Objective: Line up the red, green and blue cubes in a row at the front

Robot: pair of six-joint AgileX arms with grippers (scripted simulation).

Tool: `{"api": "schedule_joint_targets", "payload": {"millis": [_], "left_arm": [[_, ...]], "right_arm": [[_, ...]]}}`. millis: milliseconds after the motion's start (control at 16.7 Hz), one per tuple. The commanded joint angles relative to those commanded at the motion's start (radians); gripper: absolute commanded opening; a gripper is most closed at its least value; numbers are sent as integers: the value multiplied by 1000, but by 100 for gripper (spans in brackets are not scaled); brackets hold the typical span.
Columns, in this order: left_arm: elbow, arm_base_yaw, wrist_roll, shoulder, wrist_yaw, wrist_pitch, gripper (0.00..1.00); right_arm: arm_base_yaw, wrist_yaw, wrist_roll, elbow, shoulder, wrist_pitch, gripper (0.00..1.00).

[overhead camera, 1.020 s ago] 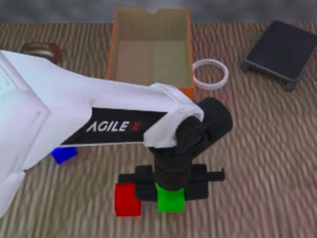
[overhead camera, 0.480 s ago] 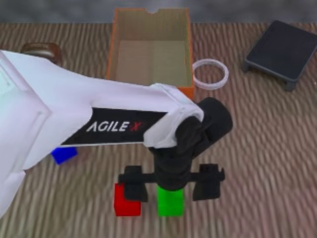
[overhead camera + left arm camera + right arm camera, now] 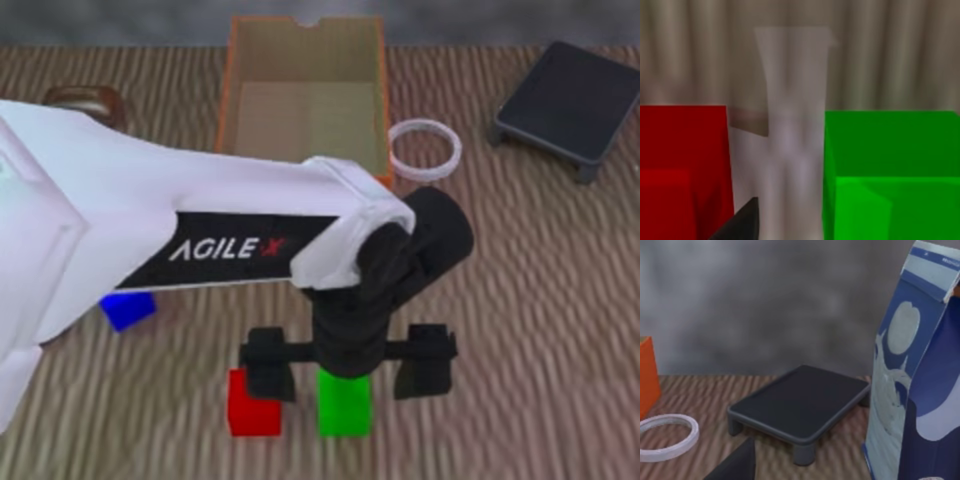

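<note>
Top view — left hand spread above green cube, red cube just beside — front edge

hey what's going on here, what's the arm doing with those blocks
The left arm reaches across the table, its hand open over the green cube, one finger on each side and not gripping it. The green cube sits at the front beside the red cube, with a small gap between them. The blue cube lies apart, farther back on the left, half hidden under the arm, so the row is missing it. The right arm is out of the top view, parked near a dark tray and a blue carton.
</note>
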Motion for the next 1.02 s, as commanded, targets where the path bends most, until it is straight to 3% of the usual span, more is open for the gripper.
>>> {"api": "schedule_joint_targets", "payload": {"millis": [360,720,1020], "left_arm": [[115,14,-7,-75,0,-198,100],[122,16,4,-78,0,-207,100],[130,97,214,-64,0,-209,100]], "right_arm": [[0,0,0,0,0,0,100],[0,0,0,0,0,0,100],[0,0,0,0,0,0,100]]}}
